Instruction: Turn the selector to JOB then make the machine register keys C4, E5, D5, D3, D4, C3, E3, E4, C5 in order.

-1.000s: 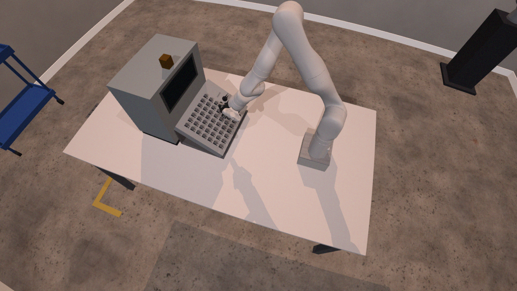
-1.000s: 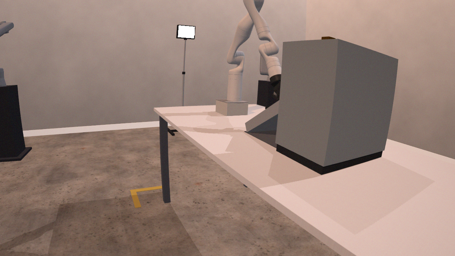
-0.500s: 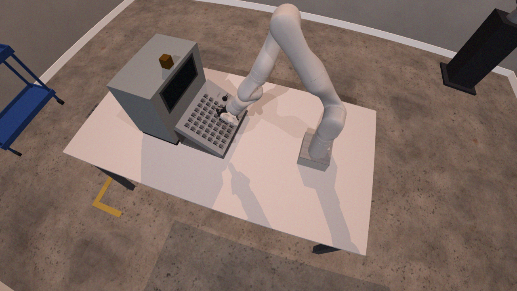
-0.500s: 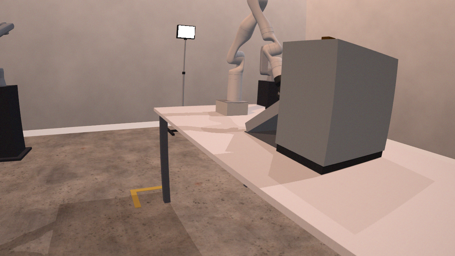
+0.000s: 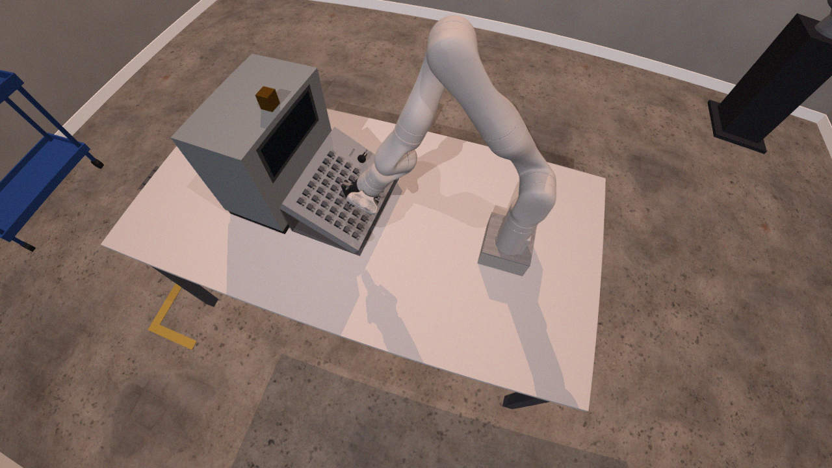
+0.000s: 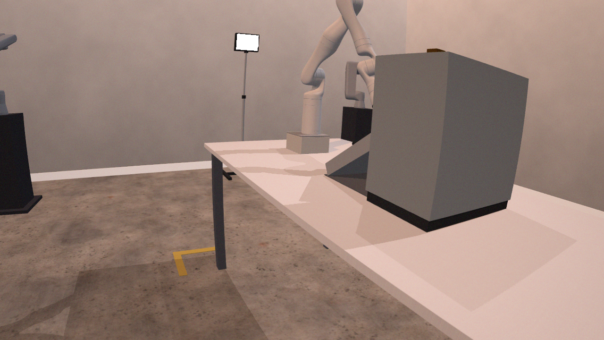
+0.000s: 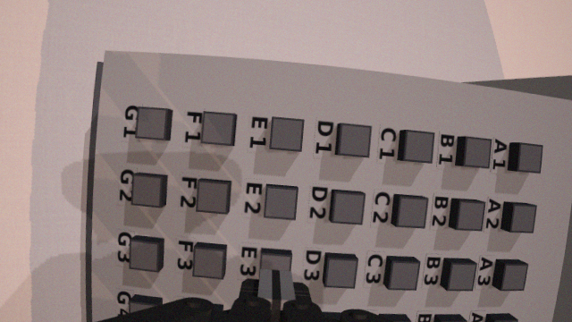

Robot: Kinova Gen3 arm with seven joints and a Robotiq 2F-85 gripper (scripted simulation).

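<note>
The grey machine [image 5: 249,139] stands on the table with a sloped keypad [image 5: 339,196] of grey square keys in front of its dark screen. The black selector knob [image 5: 361,156] sits at the keypad's far corner. My gripper [image 7: 273,291] is shut and empty, with its fingertips right at key E3 [image 7: 276,261] in the wrist view. Keys D3 [image 7: 340,270] and C3 [image 7: 402,273] lie to its right. No key is lit. In the top view the gripper [image 5: 361,197] is low over the keypad's right side. In the exterior view the machine's body [image 6: 443,131] hides the keypad and the gripper.
A small brown block [image 5: 267,99] sits on top of the machine. My arm's base [image 5: 506,247] stands on the table's right part. A blue cart [image 5: 28,168] is at the far left, a black pedestal [image 5: 767,87] at the far right.
</note>
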